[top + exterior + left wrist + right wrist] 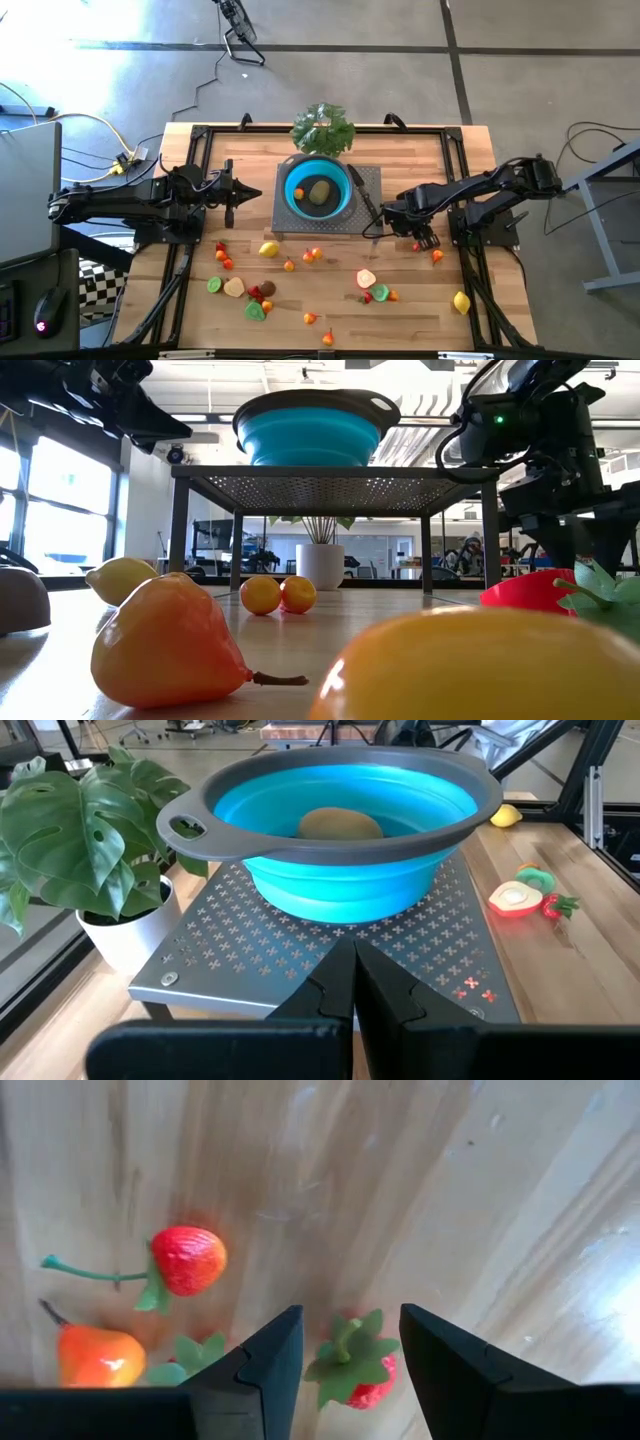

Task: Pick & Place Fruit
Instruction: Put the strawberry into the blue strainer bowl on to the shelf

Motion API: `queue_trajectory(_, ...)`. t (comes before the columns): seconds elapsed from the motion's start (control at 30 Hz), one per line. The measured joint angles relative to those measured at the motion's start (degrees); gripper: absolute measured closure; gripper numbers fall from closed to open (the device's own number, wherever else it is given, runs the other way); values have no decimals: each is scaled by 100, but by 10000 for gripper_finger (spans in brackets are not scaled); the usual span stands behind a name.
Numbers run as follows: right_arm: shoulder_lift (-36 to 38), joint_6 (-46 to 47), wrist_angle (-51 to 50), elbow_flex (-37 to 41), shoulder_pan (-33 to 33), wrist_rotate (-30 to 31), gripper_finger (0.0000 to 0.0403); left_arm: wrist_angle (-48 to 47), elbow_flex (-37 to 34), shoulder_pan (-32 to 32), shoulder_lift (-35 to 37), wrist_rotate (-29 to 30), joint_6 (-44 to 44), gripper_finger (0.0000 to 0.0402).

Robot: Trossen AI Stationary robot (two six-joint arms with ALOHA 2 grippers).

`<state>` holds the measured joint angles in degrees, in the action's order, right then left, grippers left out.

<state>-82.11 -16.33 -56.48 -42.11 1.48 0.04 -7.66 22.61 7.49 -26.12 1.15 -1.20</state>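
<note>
Small toy fruits lie scattered over the near half of the wooden table (420,310). My right gripper (350,1345) points straight down near the table's right side (417,241). It is open, one finger on either side of a red strawberry (362,1383) that lies on the wood with its green leaves up. A second red fruit with a green stem (188,1258) and an orange pear (98,1356) lie beside it. The blue bowl (292,176) stands on a grey perforated stand (400,955) and holds one brown-yellow fruit (340,823) and a small orange one. My left gripper (352,960) waits shut, left of the stand.
A black-handled knife (366,203) lies at the stand's right edge, close to my right arm. A leafy green plant in a white pot (90,830) stands behind the bowl. Lemons (461,301), slices and other fruits lie along the near side of the table.
</note>
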Motion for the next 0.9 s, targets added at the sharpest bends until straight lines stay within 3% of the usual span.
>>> queue_trajectory(0.9,3,295,370,350,2,-101,244,-173,0,1,1,-2,12,402)
